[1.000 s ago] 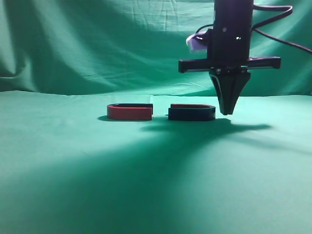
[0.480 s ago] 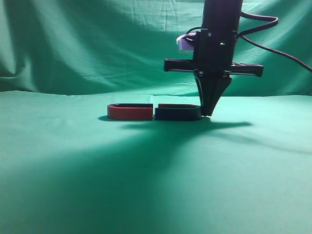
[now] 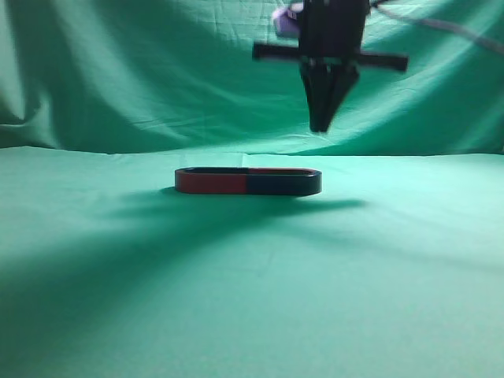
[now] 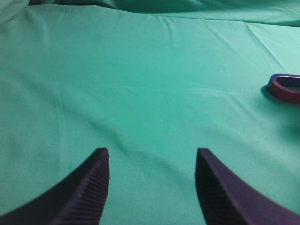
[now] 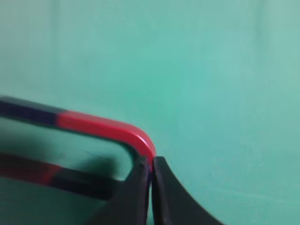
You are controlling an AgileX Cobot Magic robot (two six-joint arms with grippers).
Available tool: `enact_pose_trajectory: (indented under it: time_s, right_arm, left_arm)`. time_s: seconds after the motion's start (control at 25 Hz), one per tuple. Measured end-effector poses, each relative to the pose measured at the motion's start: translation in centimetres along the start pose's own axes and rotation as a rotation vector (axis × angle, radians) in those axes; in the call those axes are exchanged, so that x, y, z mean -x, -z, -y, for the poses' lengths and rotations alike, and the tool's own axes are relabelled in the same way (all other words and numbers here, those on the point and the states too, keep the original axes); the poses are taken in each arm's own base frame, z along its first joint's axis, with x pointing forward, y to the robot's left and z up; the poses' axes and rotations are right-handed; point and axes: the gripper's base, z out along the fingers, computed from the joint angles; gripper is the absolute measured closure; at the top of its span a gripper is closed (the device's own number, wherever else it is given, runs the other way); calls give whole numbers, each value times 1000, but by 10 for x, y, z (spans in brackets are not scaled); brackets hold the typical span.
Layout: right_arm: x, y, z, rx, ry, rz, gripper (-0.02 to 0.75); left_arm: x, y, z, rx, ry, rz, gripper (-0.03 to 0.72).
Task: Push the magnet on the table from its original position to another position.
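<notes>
Hanging high now, no longer beside it, the right gripper [image 3: 320,126] is pressed together; the magnet [image 3: 283,183] is touching one red magnet [image 3: 211,183] on the table [image 3: 252,299]. Left gripper [image 4: 152,157] is spread.

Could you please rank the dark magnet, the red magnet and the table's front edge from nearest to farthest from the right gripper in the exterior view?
From the right gripper, raised and shut:
1. The magnet, dark, below it.
2. The red magnet, joined on its left.
3. The table at its front edge, nearest the camera.
</notes>
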Motion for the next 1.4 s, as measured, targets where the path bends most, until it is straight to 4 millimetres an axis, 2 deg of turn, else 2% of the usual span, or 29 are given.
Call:
enact_pose_trajectory:
  time_s: [0.08, 0.16, 0.24, 0.4, 0.48, 0.56, 0.64, 0.76, 0.96, 1.12, 1.4]
  right_arm:
    - [10, 25, -3, 14, 7, 61, 738]
    - [16, 59, -6, 35, 14, 152, 738]
    - [11, 99, -9, 55, 25, 233, 738]
    - [-15, 181, -15, 90, 98, 391, 738]
    - [-33, 213, -14, 102, 118, 450, 738]
    - [-56, 238, -8, 107, 127, 484, 738]
    - [-78, 253, -1, 96, 129, 494, 738]
    - [-114, 260, 10, 70, 124, 475, 738]
    - [-180, 257, 28, 62, 110, 459, 738]
    - [-228, 249, 41, 79, 109, 541, 738]
    - [-298, 230, 60, 122, 112, 744, 738]
  left_arm:
    - [0, 0, 0, 0, 0, 0, 289]
    - [0, 0, 0, 0, 0, 0, 289]
    - [0, 0, 0, 0, 0, 0, 289]
    - [0, 0, 0, 0, 0, 0, 289]
    - [0, 0, 0, 0, 0, 0, 289]
    - [0, 0, 0, 0, 0, 0, 289]
    - [0, 0, 0, 0, 0, 0, 289]
    - [0, 0, 0, 0, 0, 0, 289]
    - [0, 0, 0, 0, 0, 0, 289]
    - [0, 0, 0, 0, 0, 0, 289]
    - [0, 0, 0, 0, 0, 0, 289]
